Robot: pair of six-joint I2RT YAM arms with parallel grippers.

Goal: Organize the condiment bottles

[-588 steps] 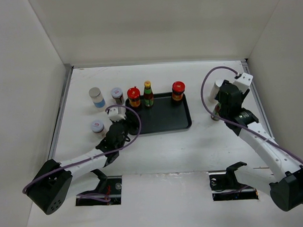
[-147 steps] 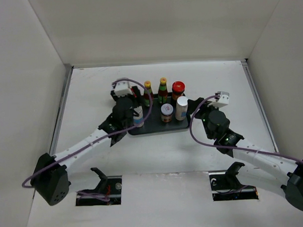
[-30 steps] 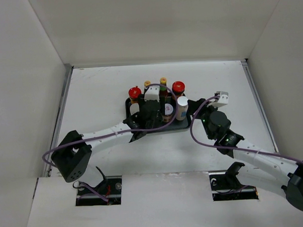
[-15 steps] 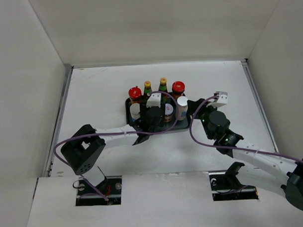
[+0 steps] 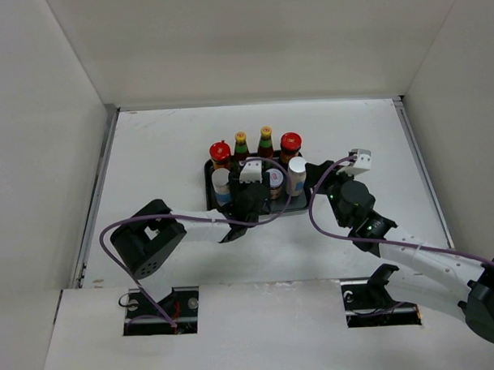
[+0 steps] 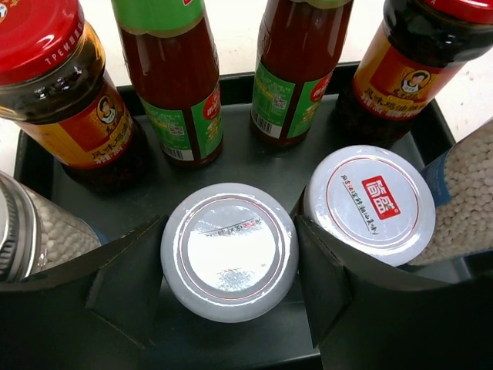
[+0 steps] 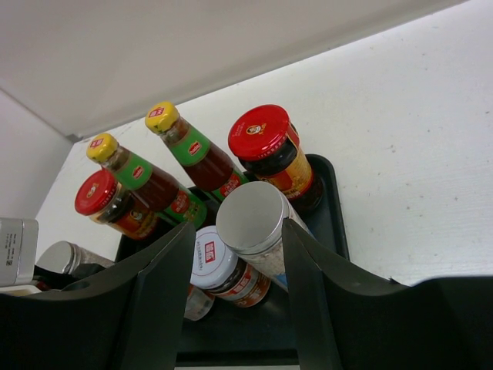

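The black tray (image 5: 207,167) holds the condiment bottles in two rows. At the back stand a red-capped jar (image 5: 220,151), two green bottles (image 5: 241,143) (image 5: 266,138) and a second red-capped jar (image 5: 291,141). My left gripper (image 6: 229,231) is shut on a grey-lidded jar (image 6: 229,262) that rests on the tray in the front row. A white-lidded jar (image 6: 368,202) stands just to its right. White cylinders (image 5: 221,183) (image 5: 296,170) stand at both ends of the front row. My right gripper (image 7: 239,225) is part open near the right one (image 7: 254,216).
White walls (image 5: 59,159) close in the table on the left, back and right. Two dark mounting openings (image 5: 162,306) (image 5: 381,298) lie at the near edge. Purple cables (image 5: 320,190) loop over both arms near the tray.
Over the last second my left gripper drew a little nearer over the tray's front row and its arm folded to the right. The right arm stayed still. Long before, several containers stood off the tray.
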